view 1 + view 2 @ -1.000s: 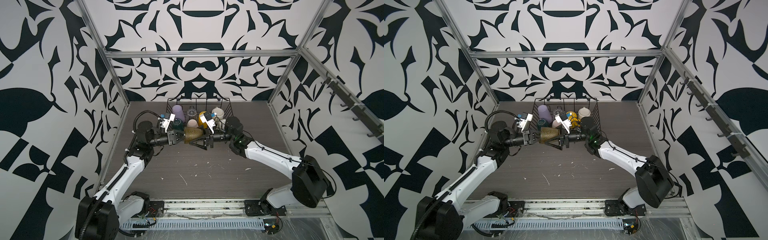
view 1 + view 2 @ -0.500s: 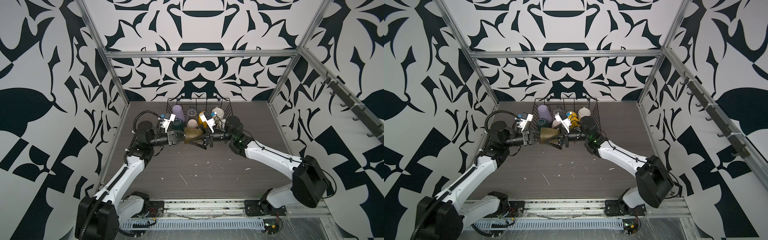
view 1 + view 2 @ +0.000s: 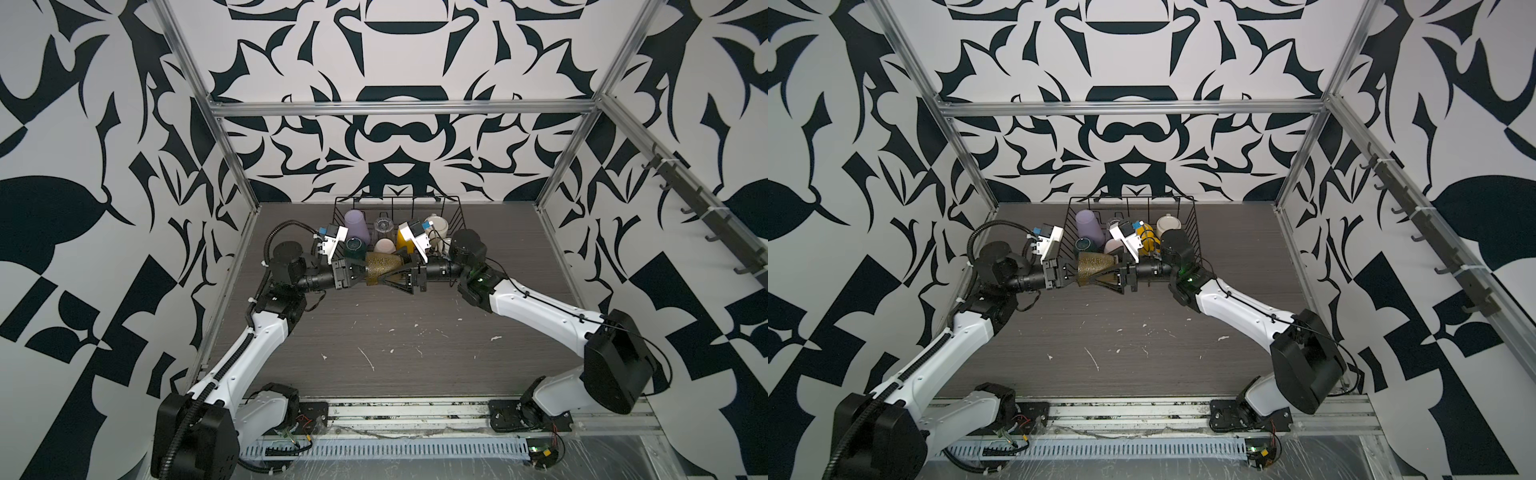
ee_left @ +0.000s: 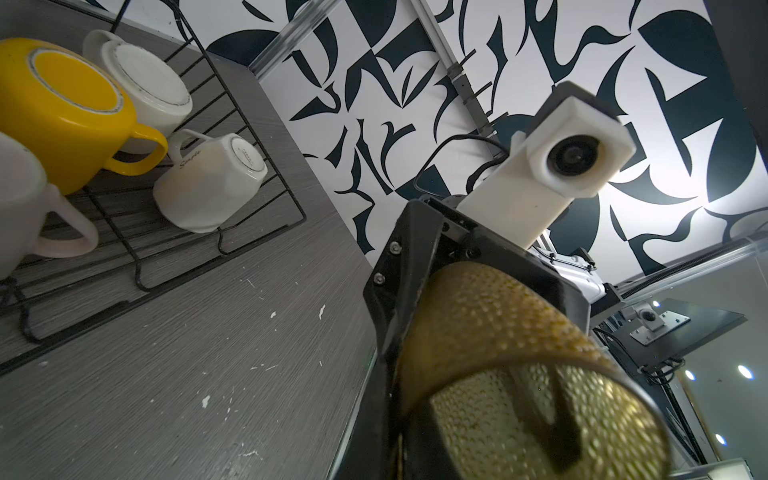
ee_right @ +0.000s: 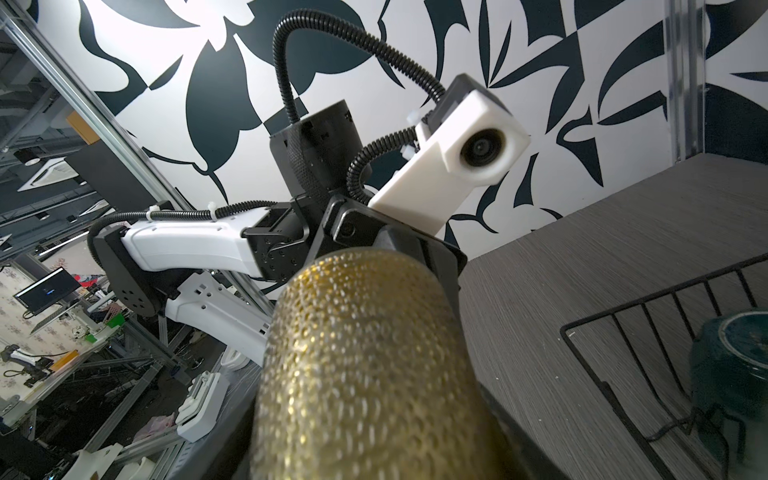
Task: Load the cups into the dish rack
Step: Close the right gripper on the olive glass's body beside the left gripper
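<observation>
Olive-gold dimpled glass cup, the one cup not yet loaded, hangs on its side above the grey wood-grain tabletop, caught between the two grippers. The left gripper is clamped tight on the wall at the wide mouth, and the left wrist view shows a dark finger inside the rim. The right gripper faces it from the opposite side, jaws spread wide along the tapered body with the narrow base between them. Whether its pads actually press the glass I cannot tell.

Just beyond both grippers stands the black thin-wire dish rack. Closest to the fingers are the dark green mug, the pale pink mug and, off past the right gripper, the white faceted mug. Further beyond sit the lilac plastic tumbler, the clear glass, the yellow mug and the cream mug, all mouth down.

This looks like a handover of the last cup. Next, the right gripper needs a firm hold on the base before the left lets go, then a short carry forward, turning the mouth down into whatever gap remains
</observation>
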You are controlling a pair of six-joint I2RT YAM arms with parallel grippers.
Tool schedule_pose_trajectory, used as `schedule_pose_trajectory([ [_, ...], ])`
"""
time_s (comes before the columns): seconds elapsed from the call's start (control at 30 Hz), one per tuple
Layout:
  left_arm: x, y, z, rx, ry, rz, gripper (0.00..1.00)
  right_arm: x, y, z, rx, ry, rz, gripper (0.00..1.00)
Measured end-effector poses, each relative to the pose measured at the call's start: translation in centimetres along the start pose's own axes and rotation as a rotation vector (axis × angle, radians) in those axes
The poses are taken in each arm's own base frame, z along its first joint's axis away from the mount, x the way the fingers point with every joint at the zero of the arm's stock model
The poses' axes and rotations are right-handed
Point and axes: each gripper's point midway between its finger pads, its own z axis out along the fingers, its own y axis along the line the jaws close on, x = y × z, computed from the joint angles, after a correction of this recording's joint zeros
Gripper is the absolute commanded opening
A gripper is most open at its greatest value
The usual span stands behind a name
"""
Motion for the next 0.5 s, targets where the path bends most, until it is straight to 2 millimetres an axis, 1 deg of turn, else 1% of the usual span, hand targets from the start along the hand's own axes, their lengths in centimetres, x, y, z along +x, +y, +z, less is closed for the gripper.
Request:
schedule_pose_trajectory([
  [0.13, 0.0, 0.1, 0.0, -0.003, 0.000, -0.004, 0.00, 0.0, -0.2, 0.0, 0.004, 0.003, 0.007, 0.00],
  [0.33, 0.0, 0.5, 0.0, -0.018, -0.006, -0.007, 0.12, 0.0, -0.4, 0.1, 0.022, 0.022, 0.019, 0.00],
  [0.43, -0.1, 0.8, 0.0, -0.034, -0.012, -0.005, 0.24, -0.2, -0.8, 0.2, 0.054, 0.023, 0.029, 0.00],
  [0.5, 0.0, 0.8, 0.0, -0.042, -0.011, -0.004, 0.42, -0.4, -1.2, 0.3, 0.081, 0.019, 0.035, 0.00],
])
